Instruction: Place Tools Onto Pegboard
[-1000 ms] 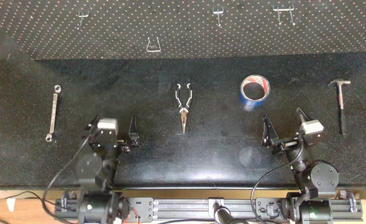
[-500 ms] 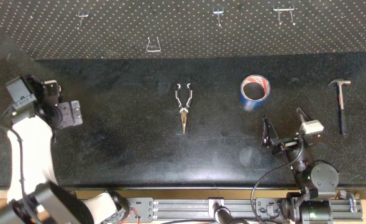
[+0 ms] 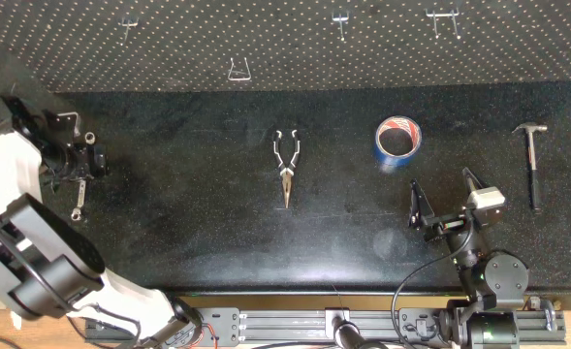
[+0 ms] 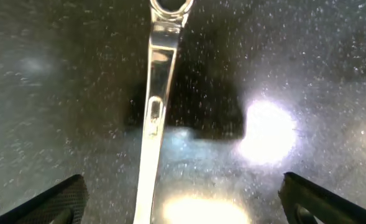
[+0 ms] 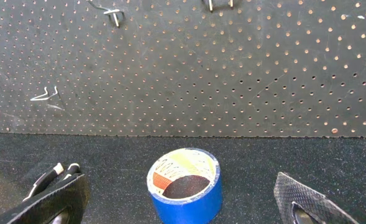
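A silver wrench (image 3: 78,200) lies at the table's far left. My left gripper (image 3: 76,165) hovers right above it, open. In the left wrist view the wrench shaft (image 4: 155,112) runs between the two spread fingers (image 4: 58,199), nearer the left one, untouched. Needle-nose pliers (image 3: 286,167) lie mid-table, a blue tape roll (image 3: 398,142) stands right of them, and a hammer (image 3: 531,165) lies at the far right. My right gripper (image 3: 447,200) rests open near its base, just in front of the tape roll (image 5: 184,184). The pegboard (image 3: 295,44) rises behind the table.
Wire hooks hang on the pegboard: one at upper left (image 3: 128,24), a triangular one (image 3: 238,70), and two at upper right (image 3: 340,19) (image 3: 443,17). The left arm's white body fills the left edge. The black mat (image 3: 188,223) is bare between the tools.
The left arm swung from beside its base out to the far left and came down over the wrench. The right arm and all tools stayed put.
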